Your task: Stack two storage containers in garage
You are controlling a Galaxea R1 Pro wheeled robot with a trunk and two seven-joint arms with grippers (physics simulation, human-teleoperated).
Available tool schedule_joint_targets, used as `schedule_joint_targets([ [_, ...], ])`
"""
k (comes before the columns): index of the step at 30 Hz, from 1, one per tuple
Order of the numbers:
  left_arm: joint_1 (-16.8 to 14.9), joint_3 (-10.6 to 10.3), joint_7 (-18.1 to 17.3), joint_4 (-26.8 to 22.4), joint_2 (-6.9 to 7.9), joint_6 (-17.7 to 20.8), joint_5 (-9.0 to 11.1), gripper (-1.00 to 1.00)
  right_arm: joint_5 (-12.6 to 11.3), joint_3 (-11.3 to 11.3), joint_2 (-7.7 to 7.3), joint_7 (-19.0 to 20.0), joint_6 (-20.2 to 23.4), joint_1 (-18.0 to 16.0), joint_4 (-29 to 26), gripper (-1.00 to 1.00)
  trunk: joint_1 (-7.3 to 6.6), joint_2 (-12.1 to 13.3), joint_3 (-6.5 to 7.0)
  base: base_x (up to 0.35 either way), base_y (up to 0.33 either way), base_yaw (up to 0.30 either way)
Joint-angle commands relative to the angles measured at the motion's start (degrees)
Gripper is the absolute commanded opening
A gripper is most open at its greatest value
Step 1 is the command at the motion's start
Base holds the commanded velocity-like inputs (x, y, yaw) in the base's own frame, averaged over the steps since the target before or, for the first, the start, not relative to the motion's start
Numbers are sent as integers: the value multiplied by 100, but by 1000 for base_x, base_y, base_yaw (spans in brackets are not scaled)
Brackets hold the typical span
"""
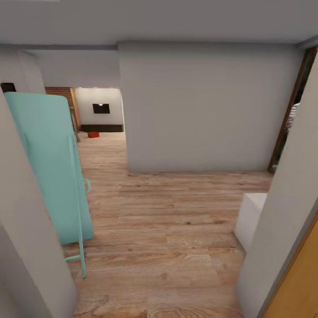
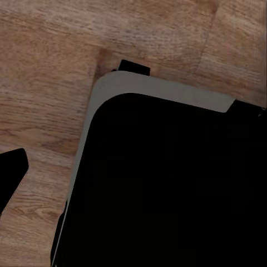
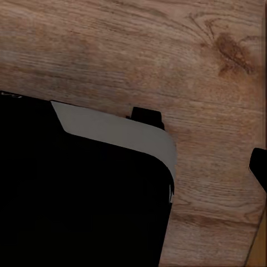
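Note:
Far down the passage lies the living room (image 1: 99, 119), with a black TV (image 1: 101, 108) on its white wall and a low dark cabinet (image 1: 101, 128) beneath. One small red-orange storage container (image 1: 93, 134) sits on the wood floor in front of that cabinet. A dark fingertip (image 2: 11, 175) pokes in at the edge of the left wrist view, and another fingertip (image 3: 260, 169) at the edge of the right wrist view. Both hang over pale wood planks beside my black, grey-rimmed base (image 2: 161, 92). Nothing is seen held.
A tall turquoise panel (image 1: 53, 168) on a thin frame leans at the left. A grey wall block (image 1: 198, 110) fills the middle, with a brown door frame (image 1: 287, 123) to its right. A white box (image 1: 249, 216) and an orange door (image 1: 300, 278) stand close at right.

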Motion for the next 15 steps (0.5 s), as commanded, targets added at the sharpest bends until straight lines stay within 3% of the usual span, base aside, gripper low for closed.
schedule_joint_targets([
  [1,-1,0,7,-6,-1,6,29,100,-59,46,1,4,-28,-6,13,100,3,-3,-6,325,0,0],
  [15,-1,-4,7,13,-4,-20,29,100,-56,61,1,4,-28,-6,13,100,3,-3,-6,325,0,0],
])
